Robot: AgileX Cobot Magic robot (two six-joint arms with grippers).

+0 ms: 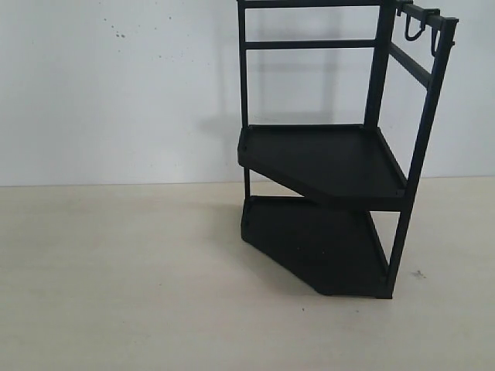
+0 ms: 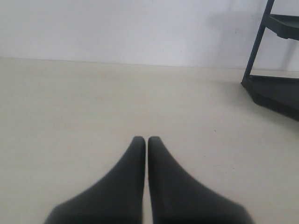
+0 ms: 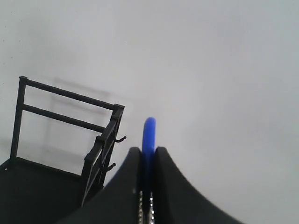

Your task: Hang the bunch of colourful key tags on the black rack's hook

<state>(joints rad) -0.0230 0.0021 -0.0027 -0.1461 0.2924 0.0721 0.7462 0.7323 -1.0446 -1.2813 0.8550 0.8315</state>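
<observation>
Against the white wall [image 3: 210,70], the right gripper [image 3: 145,151] clenches the colourful key tag bunch [image 3: 149,133] mid-carry; next, likely loop it over the black rack's [image 1: 325,154] one-o'clock hook [image 1: 409,29].

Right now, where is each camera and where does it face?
Exterior: off the arms, facing rack, table, wall; no arm shows.
Left wrist: low over table, facing rack's base; shut jaws.
Right wrist: high beside rack's top, facing wall; jaws grip blue loop.
Shared: exterior and right wrist show the hooks.
</observation>
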